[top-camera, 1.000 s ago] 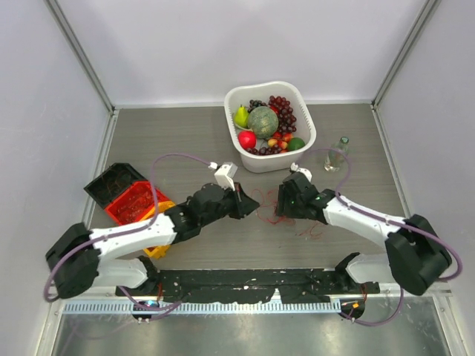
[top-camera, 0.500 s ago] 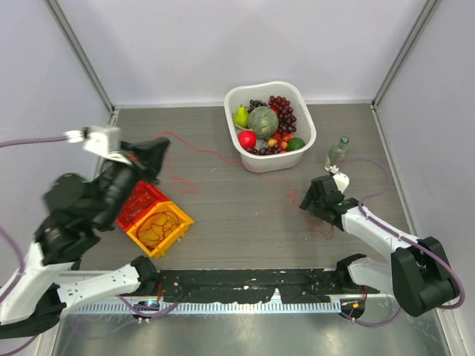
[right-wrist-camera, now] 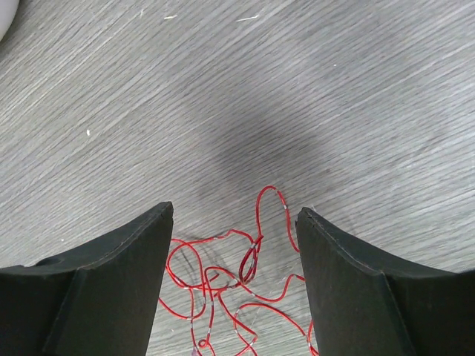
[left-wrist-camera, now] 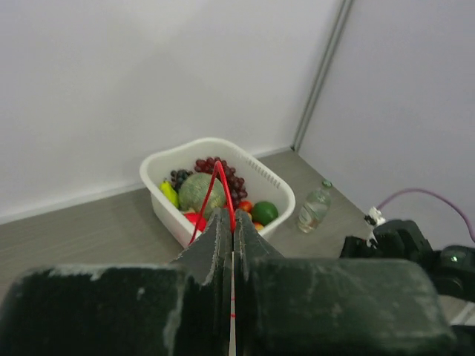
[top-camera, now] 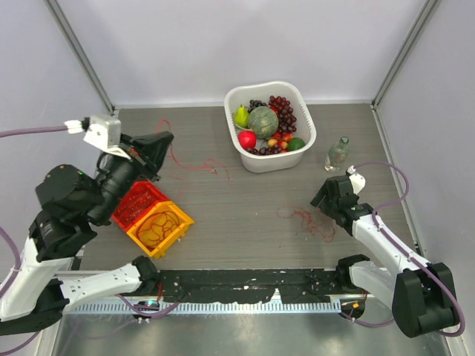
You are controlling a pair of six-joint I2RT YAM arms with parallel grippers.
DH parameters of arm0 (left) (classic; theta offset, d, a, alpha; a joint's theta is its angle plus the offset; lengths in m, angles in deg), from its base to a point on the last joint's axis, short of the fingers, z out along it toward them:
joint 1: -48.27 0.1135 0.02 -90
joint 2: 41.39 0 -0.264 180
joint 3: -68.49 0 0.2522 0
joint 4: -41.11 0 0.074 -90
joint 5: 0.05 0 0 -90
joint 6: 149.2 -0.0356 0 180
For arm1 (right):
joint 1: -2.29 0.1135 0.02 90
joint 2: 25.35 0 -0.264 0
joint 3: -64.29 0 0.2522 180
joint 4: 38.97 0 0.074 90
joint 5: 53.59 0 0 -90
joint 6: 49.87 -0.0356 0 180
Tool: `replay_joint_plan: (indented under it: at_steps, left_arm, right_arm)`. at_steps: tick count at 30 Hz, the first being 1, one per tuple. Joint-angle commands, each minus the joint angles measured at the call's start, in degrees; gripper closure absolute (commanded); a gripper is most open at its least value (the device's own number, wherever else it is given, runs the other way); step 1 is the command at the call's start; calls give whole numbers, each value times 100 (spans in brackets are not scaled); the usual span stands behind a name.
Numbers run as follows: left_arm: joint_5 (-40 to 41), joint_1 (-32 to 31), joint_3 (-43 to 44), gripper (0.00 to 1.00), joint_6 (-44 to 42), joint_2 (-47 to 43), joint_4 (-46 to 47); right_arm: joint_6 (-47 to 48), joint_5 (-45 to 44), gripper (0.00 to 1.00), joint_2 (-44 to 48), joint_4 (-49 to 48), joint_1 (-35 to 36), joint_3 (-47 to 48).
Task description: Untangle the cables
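Left arm (top-camera: 70, 200): reared up high, elbow folded tight, white lower link running down to the near-left corner. The wrist sits behind the jaws, aimed away from the base and to the right.

Left gripper (top-camera: 159, 142): black jaws pressed flat together, no gap showing in the wrist view. A thin red wire cable (left-wrist-camera: 217, 166) is pinched at the tips and loops out ahead of the jaws.

Right arm (top-camera: 380, 239): stretched out low from its base, white forearm angled forward and left.

Right gripper (top-camera: 319, 200): nose tipped downward, black fingers (right-wrist-camera: 111, 274) spread wide, tips well apart, gripping nothing.
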Motion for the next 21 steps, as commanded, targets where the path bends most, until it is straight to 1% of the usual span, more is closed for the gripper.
replay_joint_plan:
  at_steps: [1, 6, 9, 10, 13, 16, 17, 18, 19, 20, 21]
  left_arm:
    - [-617, -11, -381, 100, 579, 17, 215]
    - [-1013, -2, -1531, 100, 1397, 254, 628]
    - [-742, -11, -2076, 100, 2019, 587, 471]
    - [-759, -11, -2418, 100, 2213, 684, 531]
    - [-1214, -11, -3201, 100, 2583, 939, 1171]
    - [-1303, -11, -3694, 100, 2769, 1194, 1489]
    - [-1269, -11, -3774, 97, 2726, 1308, 1507]
    - [-1147, -11, -3792, 91, 2708, 1431, 1438]
    - [-998, -11, -3731, 79, 2681, 1545, 1263]
    - [-892, -11, -3661, 63, 2629, 1668, 1131]
    - [-812, -11, -3573, 55, 2576, 1826, 973]
  right_arm:
    - [344, 305, 28, 153, -118, -23, 175]
    - [493, 561, 29, 346, -197, -23, 96]
    - [503, 623, 29, 522, -215, -14, 35]
    - [511, 632, 29, 575, -293, -23, 0]
    - [511, 711, 29, 672, -417, -23, -115]
    - [555, 764, 29, 672, -426, -23, -106]
    - [573, 773, 30, 663, -435, -23, -115]
    - [573, 799, 29, 654, -469, -23, -124]
    - [573, 834, 29, 654, -496, -23, -141]
    - [573, 843, 30, 654, -496, -23, -141]
    - [582, 869, 30, 646, -505, -23, -141]
